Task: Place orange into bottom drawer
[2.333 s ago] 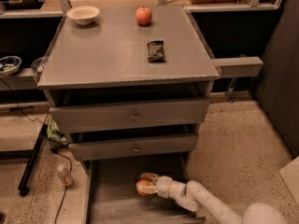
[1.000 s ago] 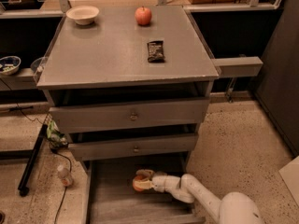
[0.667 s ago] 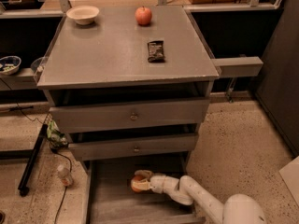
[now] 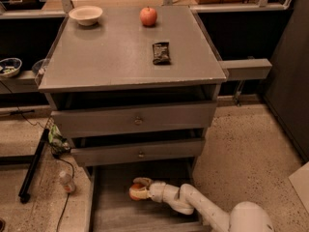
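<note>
The bottom drawer (image 4: 112,210) is pulled out at the foot of the grey cabinet, and its dark floor shows. My gripper (image 4: 139,190) reaches in from the lower right on a white arm and sits low over the drawer's back half, just under the middle drawer. The orange (image 4: 137,187) is between its pale fingers, which are shut on it; only a small bright patch of fruit shows. I cannot tell whether the orange touches the drawer floor.
On the cabinet top (image 4: 111,57) are a red apple (image 4: 148,16), a white bowl (image 4: 86,14) and a dark snack packet (image 4: 161,52). Two upper drawers (image 4: 138,121) with round knobs overhang the open one. A small bottle (image 4: 67,181) and a black pole (image 4: 32,170) are on the floor to the left.
My gripper has moved a little to the left with the orange, across the open drawer. The arm has moved with it.
</note>
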